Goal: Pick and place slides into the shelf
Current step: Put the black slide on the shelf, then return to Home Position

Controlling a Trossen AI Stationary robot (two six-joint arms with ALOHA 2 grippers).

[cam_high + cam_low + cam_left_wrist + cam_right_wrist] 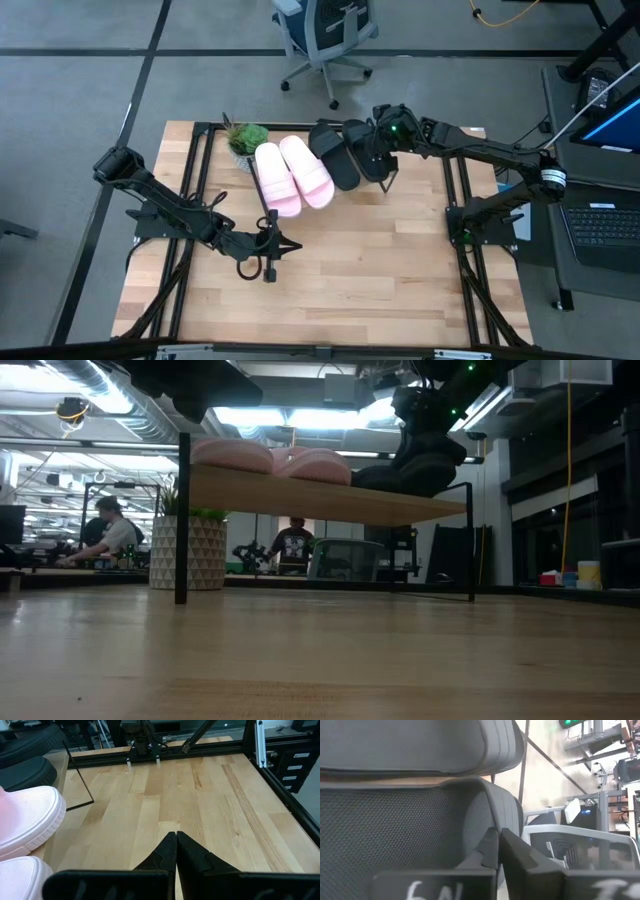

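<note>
My right pincer has its fingers pressed together, gripping nothing, tips right against the outer black slide on the shelf; the other black slide sits just past it and the two pink slides farther along the same board. Risk as I judge it: lifting away carelessly could snag the strap or nudge the slide down the slanted board. My left pincer, also closed and empty, waits over the table, well apart.

Two dark jointed arms (green light on one), black wedge-shaped claw fingers.
</note>
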